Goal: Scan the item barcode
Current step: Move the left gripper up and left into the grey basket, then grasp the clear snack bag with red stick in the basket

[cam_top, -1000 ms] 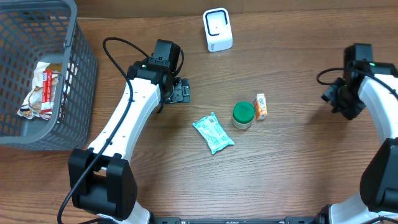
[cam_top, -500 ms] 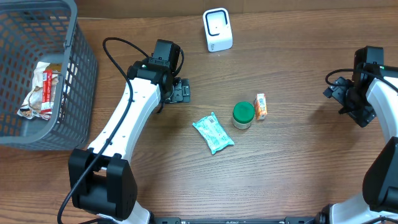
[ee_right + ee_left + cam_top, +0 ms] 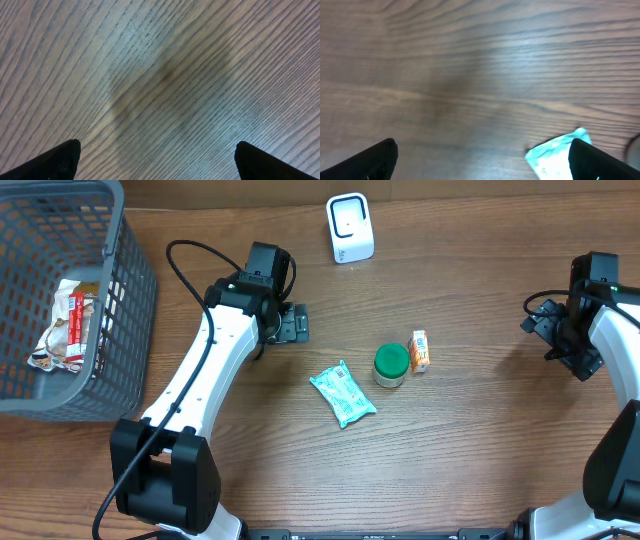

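Both hands gape wide, holding nothing: left hand (image 3: 295, 326), right hand (image 3: 543, 335), each above the bench (image 3: 450, 460). The basket (image 3: 132, 290) holds a crumpled packet (image 3: 66, 328).

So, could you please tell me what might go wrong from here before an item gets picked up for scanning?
The green-lidded round jar and the small orange carton sit almost touching, so a grasp on either could shove the other away.
The flat teal plastic packet lies flush on the wooden table; a pinch may slip off it or scrape the wood.
No barcode is visible, so an item may reach the white scanner facing the wrong way.
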